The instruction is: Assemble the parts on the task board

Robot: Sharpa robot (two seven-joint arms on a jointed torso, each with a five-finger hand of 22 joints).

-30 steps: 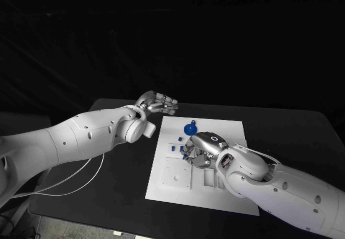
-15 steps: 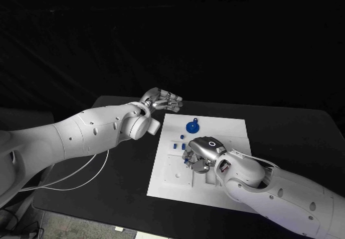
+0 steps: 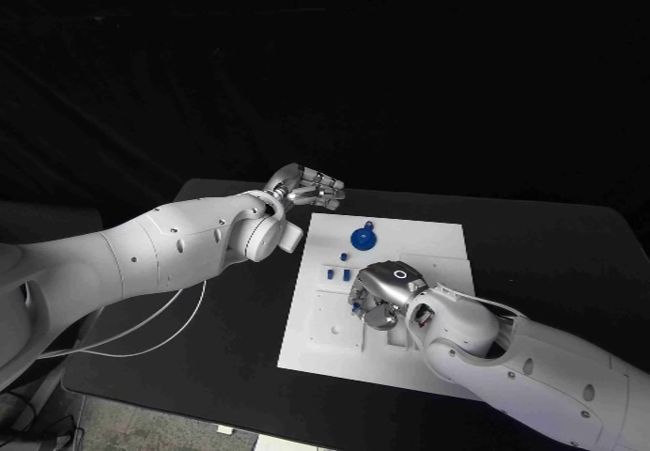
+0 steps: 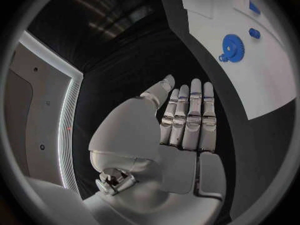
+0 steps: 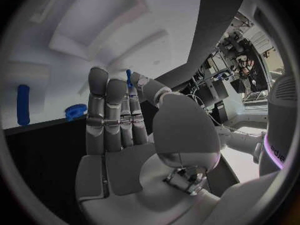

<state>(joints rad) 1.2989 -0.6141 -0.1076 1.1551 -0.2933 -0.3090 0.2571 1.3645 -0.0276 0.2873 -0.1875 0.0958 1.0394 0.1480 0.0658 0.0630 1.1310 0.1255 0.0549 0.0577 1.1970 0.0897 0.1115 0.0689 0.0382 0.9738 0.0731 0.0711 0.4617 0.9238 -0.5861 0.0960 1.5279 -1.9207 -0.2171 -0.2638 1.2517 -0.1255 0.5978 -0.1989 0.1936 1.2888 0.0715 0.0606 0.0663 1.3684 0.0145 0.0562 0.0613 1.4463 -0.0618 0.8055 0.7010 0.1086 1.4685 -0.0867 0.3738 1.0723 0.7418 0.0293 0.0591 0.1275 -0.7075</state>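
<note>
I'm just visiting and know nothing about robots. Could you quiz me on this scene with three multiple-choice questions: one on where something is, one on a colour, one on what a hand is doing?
1. Where does the round gear lie?
A. On the white board, near its far end
B. On the black table, off the board
C. In the left hand

2. What colour are the small parts?
A. Red
B. Blue
C. Yellow

3. What is the left hand doing?
A. Holding the gear
B. Pressing on the board
C. Holding nothing, beside the board's far corner

Answers:
1 A: the gear sits on the task board, towards its far edge.
2 B: the gear and the small parts beside it are blue.
3 C: the left hand has nothing in it and hangs over the dark table; the right hand, over the board, pinches a thin blue piece.
</note>
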